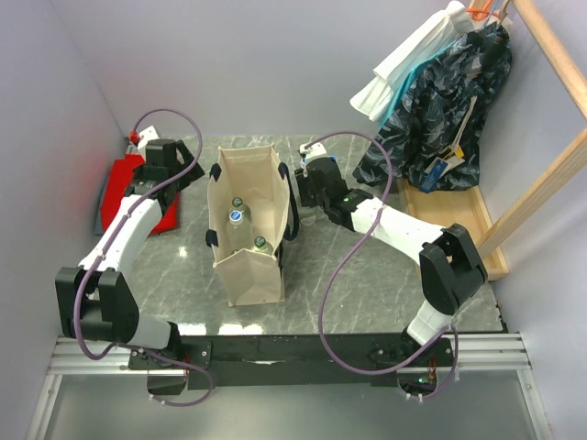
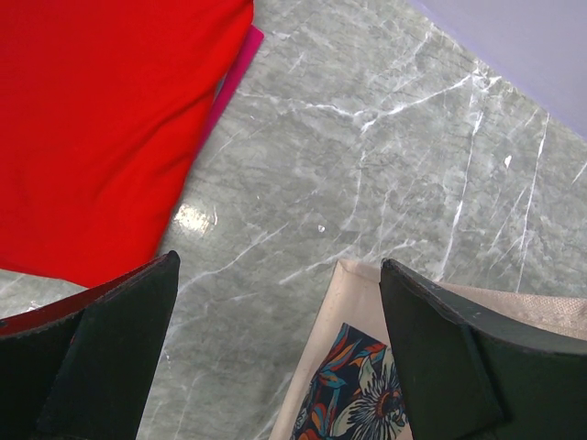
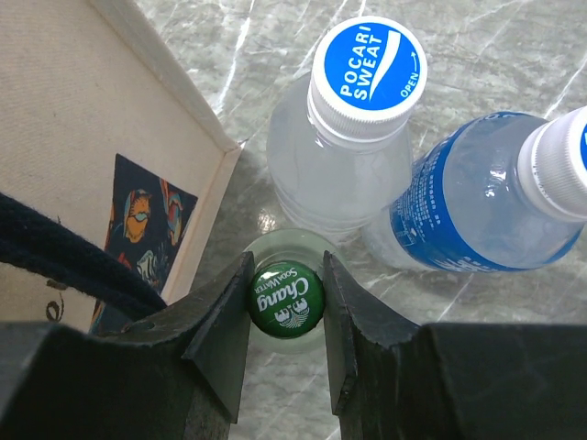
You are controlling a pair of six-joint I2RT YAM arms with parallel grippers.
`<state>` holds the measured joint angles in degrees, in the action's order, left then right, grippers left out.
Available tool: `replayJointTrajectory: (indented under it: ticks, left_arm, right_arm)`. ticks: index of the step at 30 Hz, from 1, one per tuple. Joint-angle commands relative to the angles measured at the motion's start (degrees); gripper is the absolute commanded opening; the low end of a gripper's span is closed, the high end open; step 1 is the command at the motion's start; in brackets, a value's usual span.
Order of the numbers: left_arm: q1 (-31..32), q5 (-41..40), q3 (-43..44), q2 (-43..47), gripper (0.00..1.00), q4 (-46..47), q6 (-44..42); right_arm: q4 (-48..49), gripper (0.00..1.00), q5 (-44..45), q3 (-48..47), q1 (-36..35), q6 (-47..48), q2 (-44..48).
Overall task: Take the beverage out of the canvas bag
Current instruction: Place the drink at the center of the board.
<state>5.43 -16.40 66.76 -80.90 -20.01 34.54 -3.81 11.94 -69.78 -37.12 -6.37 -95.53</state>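
Right end effector (image 3: 286,275): nearest the lens, low centre of the right wrist view. Its fingers are closed in on the green cap of the Chang bottle (image 3: 275,246), one on each side, so it has that bottle by the cap.
Chang bottle: upright, just beside the white-capped Pocari bottle (image 3: 353,137) above it in the frame. A blue-label bottle (image 3: 468,206) is at the right edge.
Bag (image 1: 257,284): centre of the top view, standing, mouth open, with three bottle tops inside its outline. In the right wrist view its wall and a navy strap (image 3: 73,252) fill the left side. A marble pattern shows under the bottles there, so they are out of the bag.
Left end effector (image 2: 280,266): wide open and empty, over bare tabletop between the red cloth (image 2: 92,119) and a bag corner.
Step in hand: probably the set-down, with the bottle out of the bag and not yet let go.
Doing it well: set the bottle down upright and gently, then let go. A cap gives little to hold, so a slip seems the main risk. Stay clear of the Pocari bottle, the strap and the bag rim. The free end effector could steady the bag.
Tabletop (image 1: 183,275): grey-green marble with white veins, glossy.
Room: lilac walls. A wooden rack (image 1: 550,55) at the upper right of the top view holds a white garment (image 1: 413,55) and a dark leaf-print one (image 1: 449,101).
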Motion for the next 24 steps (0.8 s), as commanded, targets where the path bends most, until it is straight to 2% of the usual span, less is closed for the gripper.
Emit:
replayJointTrajectory:
  ticks: [1, 24]
  left_arm:
    - [-0.16, -0.30, 1.27, 0.04, 0.96, 0.76, -0.27]
    - [-0.16, 0.85, 1.35, -0.22, 0.96, 1.20, 0.00]
  right_arm:
    - [7.86, 0.00, 2.12, -1.41, 0.21, -0.31, 1.57]
    - [3.02, 0.00, 3.26, -1.85, -0.32, -1.36, 2.63]
